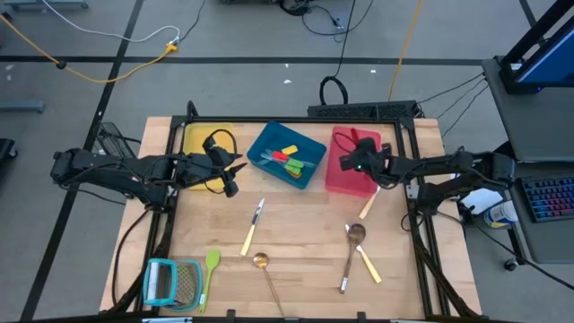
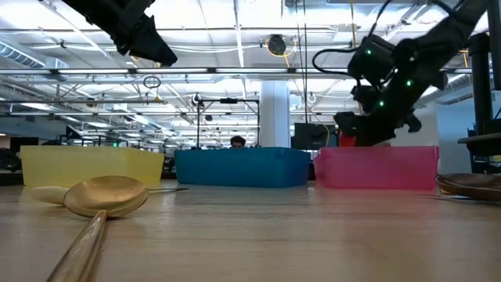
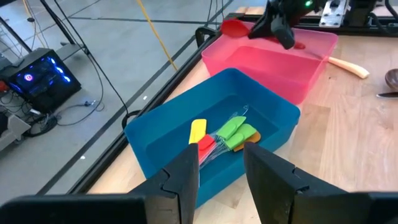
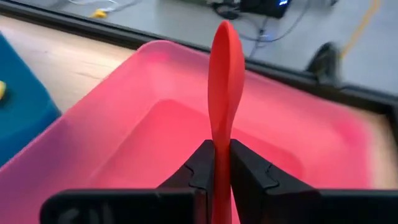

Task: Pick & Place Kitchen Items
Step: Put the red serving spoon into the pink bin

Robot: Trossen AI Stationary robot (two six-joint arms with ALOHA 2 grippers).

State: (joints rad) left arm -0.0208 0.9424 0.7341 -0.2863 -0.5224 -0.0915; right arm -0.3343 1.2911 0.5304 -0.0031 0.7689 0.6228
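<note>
The right hand (image 4: 222, 163) hangs over the red tray (image 1: 345, 170) near the desk's far edge, its fingers pinching a red spoon (image 4: 225, 68) by the handle so the bowl points out above the tray's inside. The left hand (image 3: 221, 167) hovers by the blue tray (image 1: 285, 154), fingers spread with nothing between them; that tray holds a yellow tool (image 3: 198, 131), green spatulas (image 3: 236, 132) and a red-tipped piece. A yellow tray (image 1: 199, 144) sits at the far left corner. On the bare desk (image 1: 305, 229) lie a cream-handled knife (image 1: 253, 228), a brass spoon (image 1: 263, 267), a wooden spoon (image 1: 352, 251), a green spatula (image 1: 210, 274) and, at the near left corner, a teal-framed grater (image 1: 172, 284).
</note>
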